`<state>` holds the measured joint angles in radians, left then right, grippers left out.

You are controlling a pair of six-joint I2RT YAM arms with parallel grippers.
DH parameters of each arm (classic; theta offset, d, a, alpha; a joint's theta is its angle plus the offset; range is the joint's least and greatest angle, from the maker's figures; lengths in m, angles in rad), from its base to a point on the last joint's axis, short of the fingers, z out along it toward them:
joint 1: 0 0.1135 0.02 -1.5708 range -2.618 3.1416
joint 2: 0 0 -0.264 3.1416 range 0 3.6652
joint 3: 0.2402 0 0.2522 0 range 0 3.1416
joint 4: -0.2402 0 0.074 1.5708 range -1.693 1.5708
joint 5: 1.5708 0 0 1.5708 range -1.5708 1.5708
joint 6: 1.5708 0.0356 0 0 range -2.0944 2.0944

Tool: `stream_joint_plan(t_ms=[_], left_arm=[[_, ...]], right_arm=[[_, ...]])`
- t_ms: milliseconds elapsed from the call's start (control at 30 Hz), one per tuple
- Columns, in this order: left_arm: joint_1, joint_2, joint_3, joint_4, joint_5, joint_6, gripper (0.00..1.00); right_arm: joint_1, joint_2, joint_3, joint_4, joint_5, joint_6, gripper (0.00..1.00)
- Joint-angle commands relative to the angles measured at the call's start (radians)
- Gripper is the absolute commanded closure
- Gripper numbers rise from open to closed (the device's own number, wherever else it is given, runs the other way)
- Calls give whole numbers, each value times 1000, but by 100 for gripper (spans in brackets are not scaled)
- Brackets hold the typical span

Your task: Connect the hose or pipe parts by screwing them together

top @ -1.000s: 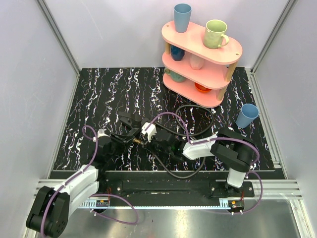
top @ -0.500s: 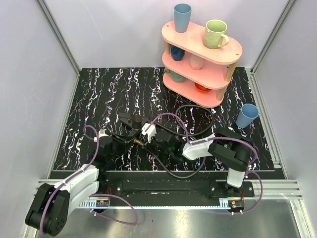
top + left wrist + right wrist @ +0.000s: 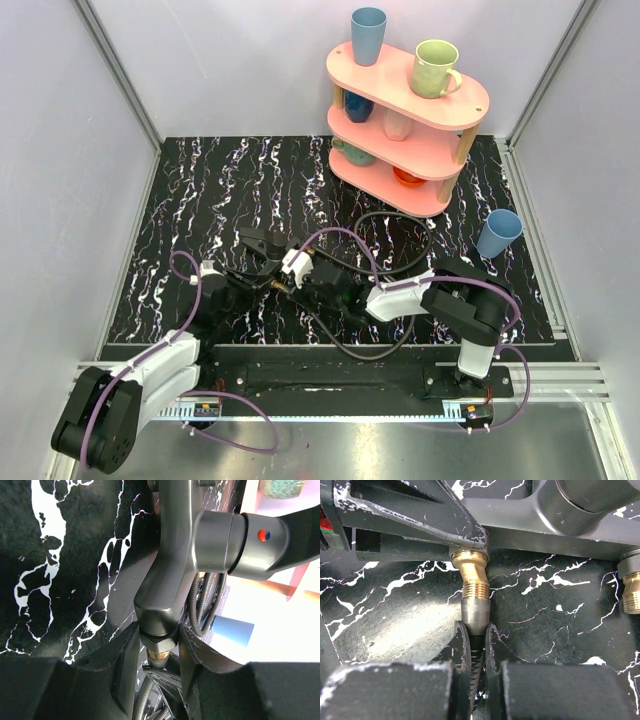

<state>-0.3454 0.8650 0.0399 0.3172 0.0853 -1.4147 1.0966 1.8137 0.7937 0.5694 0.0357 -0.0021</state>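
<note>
While the left gripper (image 3: 158,650) clamps its jaws on the dark grey angular pipe piece (image 3: 172,555) toward the desk's (image 3: 200,180) near edge, the right gripper (image 3: 475,632) pinches the black hose (image 3: 476,655), brass fitting (image 3: 472,580) crooked, not yet tightened.

Desk (image 3: 200,190): black surface with white marble veining, enclosed by pale walls on three sides. At its far right stands a pink three-tier rack (image 3: 385,185) with cups on its tiers; a blue cup (image 3: 498,234) stands alone near the right edge. A black hose (image 3: 388,213) lies looped on the surface in front of the rack.
</note>
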Motion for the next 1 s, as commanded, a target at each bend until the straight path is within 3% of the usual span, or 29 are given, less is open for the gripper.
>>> stream_joint_plan(t_ms=[0, 333, 667, 967], left_arm=[[-17, -21, 23, 63, 56, 22, 100], [-18, -21, 29, 45, 70, 14, 100], [-18, -11, 45, 39, 129, -15, 100], [-18, -41, 67, -27, 117, 20, 100]], right_arm=[[3, -16, 88, 3, 47, -56, 100], [5, -13, 148, -85, 70, -121, 100], [3, -47, 41, 75, -23, -257, 100], [8, -28, 65, 53, -13, -321, 100]])
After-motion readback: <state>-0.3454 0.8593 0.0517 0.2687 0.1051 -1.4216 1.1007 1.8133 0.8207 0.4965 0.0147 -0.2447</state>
